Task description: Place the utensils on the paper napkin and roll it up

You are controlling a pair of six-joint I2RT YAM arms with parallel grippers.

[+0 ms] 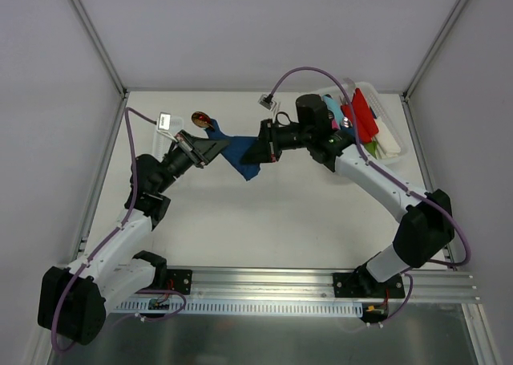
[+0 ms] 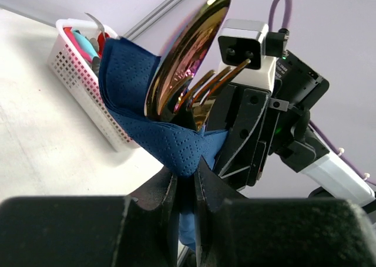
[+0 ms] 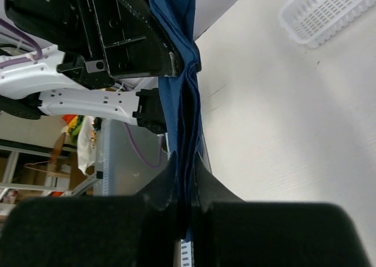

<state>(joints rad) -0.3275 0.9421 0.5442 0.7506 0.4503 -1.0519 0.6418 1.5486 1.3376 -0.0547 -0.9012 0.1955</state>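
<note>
Table [image 1: 264, 221] is white, and the bundle seems to be held in the air above its far part, between the two arms. Basket [image 2: 88, 100] with plastic items stands at the far right, apart from the work. The napkin [image 2: 132, 79] is folded loosely around the utensils [image 2: 188, 61], a spoon and a fork, whose shiny heads stick out from its open end. The left gripper [image 2: 185, 176] has its jaws closed on the napkin near the utensil heads. The right gripper [image 3: 185, 183] pinches another part of it, with the jaws nearly together.

I judge that the rolling is begun but the roll is loose. To do it well, both pinches should be firm and the heads should point up, so that nothing slides out. One wrist should turn slowly while the other gives only light tension, or the thin paper may tear.
</note>
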